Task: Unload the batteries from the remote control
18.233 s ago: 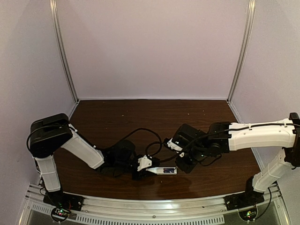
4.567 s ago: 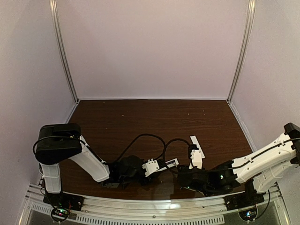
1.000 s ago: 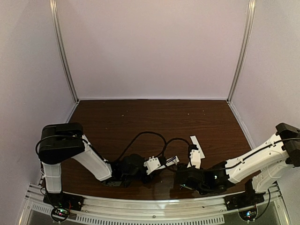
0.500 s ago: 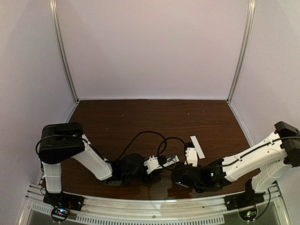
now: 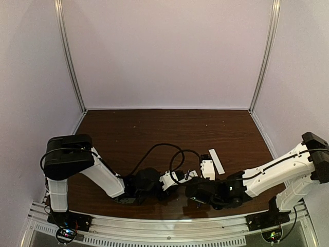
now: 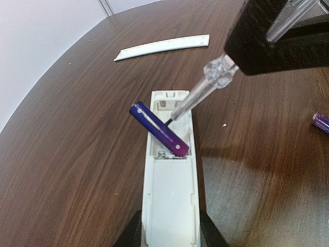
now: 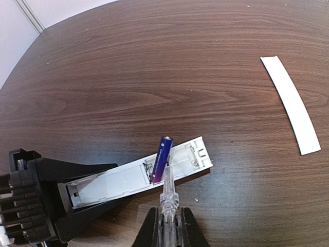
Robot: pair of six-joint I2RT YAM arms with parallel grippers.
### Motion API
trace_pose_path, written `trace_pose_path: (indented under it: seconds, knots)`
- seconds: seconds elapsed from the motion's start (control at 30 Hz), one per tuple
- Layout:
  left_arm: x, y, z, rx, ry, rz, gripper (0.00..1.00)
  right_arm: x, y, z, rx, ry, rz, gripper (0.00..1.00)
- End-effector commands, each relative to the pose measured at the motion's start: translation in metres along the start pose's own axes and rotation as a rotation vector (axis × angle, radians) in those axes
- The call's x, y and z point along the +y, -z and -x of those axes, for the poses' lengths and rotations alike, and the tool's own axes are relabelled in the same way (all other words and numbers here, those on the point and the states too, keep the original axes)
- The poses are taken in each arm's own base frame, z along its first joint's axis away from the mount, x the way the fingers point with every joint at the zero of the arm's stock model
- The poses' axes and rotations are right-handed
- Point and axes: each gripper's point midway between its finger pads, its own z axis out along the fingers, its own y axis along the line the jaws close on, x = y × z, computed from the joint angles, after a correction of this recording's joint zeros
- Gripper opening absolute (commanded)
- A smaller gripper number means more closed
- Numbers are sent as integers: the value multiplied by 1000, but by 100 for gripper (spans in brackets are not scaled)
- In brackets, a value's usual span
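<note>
The white remote control [image 6: 169,195] lies on the table with its battery recess facing up, and my left gripper [image 6: 169,237] is shut on its near end. One purple battery [image 6: 158,128] stands tilted, one end raised out of the recess. A second battery [image 6: 321,122] lies loose on the wood to the right. My right gripper [image 7: 167,218] is shut on a clear-handled screwdriver [image 7: 168,195]. The screwdriver's tip sits in the recess under the tilted battery [image 7: 161,158]. In the right wrist view the remote control [image 7: 118,177] lies slanted, held from the left.
The thin white cover strip [image 7: 290,103] lies apart on the dark wooden table [image 5: 154,128], beyond the remote. In the top view the strip [image 5: 216,161] is right of both wrists. Black cables [image 5: 154,152] loop over the table behind the grippers.
In the top view my right wrist has slid left, closer to the left gripper and the remote. The left arm has barely moved.
</note>
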Motion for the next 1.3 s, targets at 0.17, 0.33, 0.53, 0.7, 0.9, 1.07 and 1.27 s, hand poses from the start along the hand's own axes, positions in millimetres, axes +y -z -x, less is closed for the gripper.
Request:
trace_pose_path:
  seconds: [0.17, 0.33, 0.53, 0.7, 0.9, 1.07, 1.27]
  knots:
    - [-45, -2, -13, 33, -21, -189, 0, 32, -2, 3, 24, 11, 58, 0]
    - [-44, -3, -13, 33, -6, -200, 0, 35, -2, 4, 27, 17, 56, 0]
    - [-47, -2, -13, 28, 16, -239, 0, 40, -2, 2, 31, 25, 62, 0]
    - [-47, -2, -11, 21, 27, -256, 0, 49, 1, 7, 28, 30, 80, 0]
    - [-45, -2, -13, 29, 30, -251, 0, 58, 5, 8, 28, 49, 84, 0]
    - [-41, 0, -14, 29, 28, -233, 0, 52, 8, 11, 20, 52, 70, 0]
    - [-34, 5, -11, 19, 36, -220, 0, 41, 22, 20, 1, 43, 61, 0]
